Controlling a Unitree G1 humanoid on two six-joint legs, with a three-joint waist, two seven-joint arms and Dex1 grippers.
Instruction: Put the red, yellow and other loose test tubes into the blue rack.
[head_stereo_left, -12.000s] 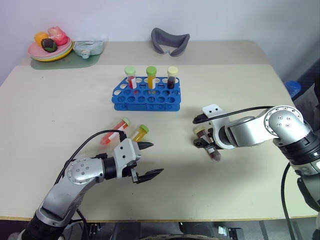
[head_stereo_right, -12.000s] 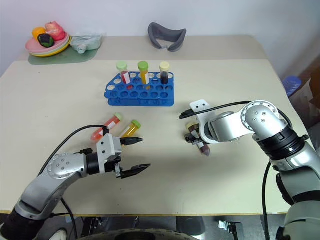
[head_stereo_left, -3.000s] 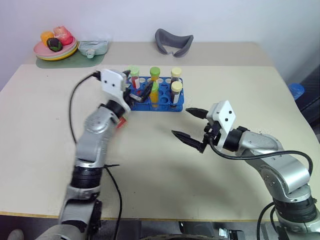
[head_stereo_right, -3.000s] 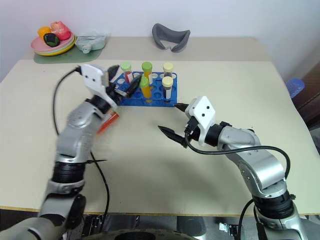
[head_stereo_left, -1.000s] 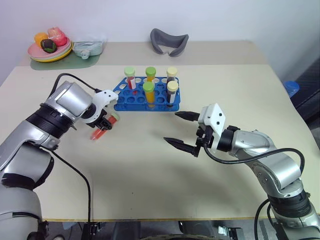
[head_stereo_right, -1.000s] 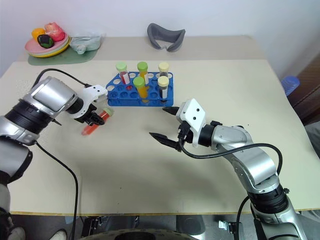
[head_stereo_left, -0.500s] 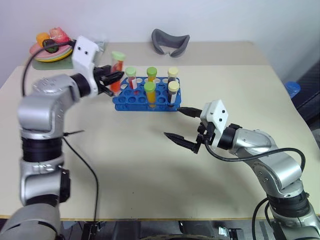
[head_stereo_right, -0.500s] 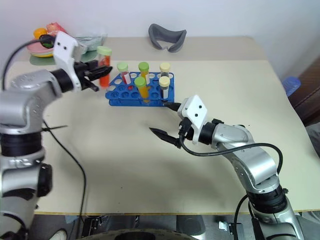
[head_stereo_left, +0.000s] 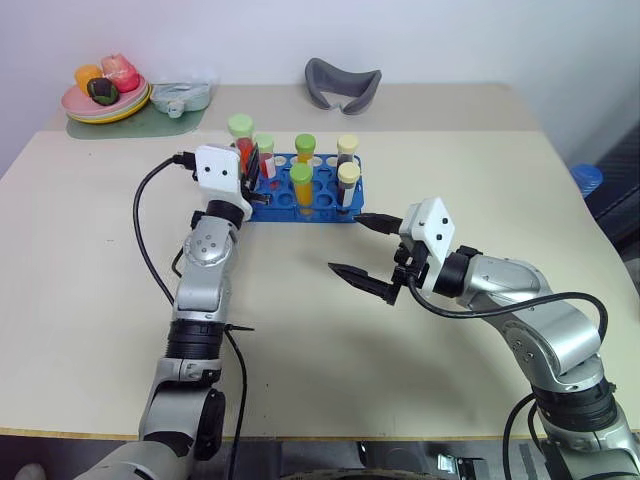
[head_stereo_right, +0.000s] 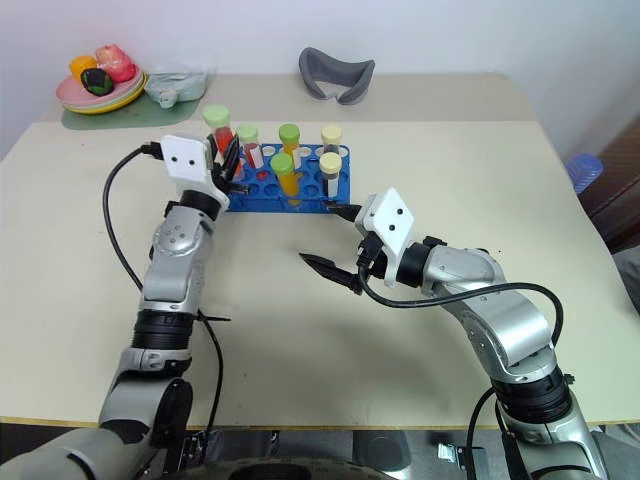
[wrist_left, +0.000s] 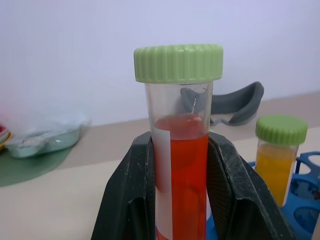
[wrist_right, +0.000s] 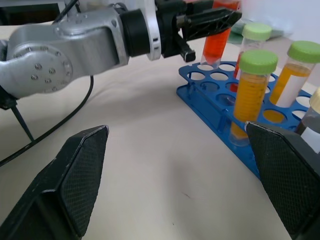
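Since an earlier frame, we saw the left gripper (head_stereo_left: 250, 165) carry the red tube (wrist_left: 181, 165) up from the table (head_stereo_left: 300, 350) to the left end of the blue rack (head_stereo_left: 300, 203). Its fingers (wrist_left: 127, 195) clamped the tube upright (light-green cap on top) above the rack's holes. We found five capped tubes standing in the rack, among them a yellow-orange tube (head_stereo_left: 301, 188). We noted the right gripper (head_stereo_left: 365, 250) spread wide and empty over the table, near the rack's right end.
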